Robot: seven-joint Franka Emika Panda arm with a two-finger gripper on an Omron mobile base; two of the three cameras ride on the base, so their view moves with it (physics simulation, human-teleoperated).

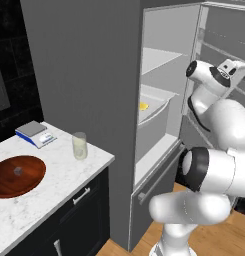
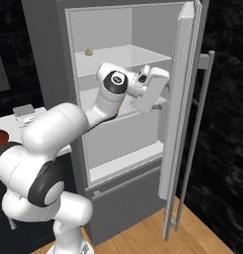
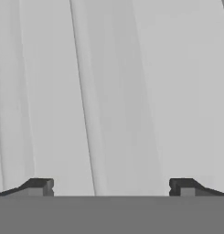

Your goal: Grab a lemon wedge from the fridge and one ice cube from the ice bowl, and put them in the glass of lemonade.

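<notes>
Fridge (image 1: 84, 75) door open, lemon wedge (image 1: 143, 106) on mid shelf. Fingers (image 3: 111, 187) spread wide, empty, facing pale fridge wall. Glass of lemonade (image 1: 79, 145) and ice bowl (image 1: 29, 181) w/ ice cube (image 1: 17, 171) on bench (image 1: 69, 175).

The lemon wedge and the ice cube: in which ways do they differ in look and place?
The lemon wedge is bright yellow; the ice cube is pale grey.
The lemon wedge lies on a shelf inside the open fridge; the ice cube sits in the ice bowl on the counter.
Both are tiny and lie untouched.
</notes>
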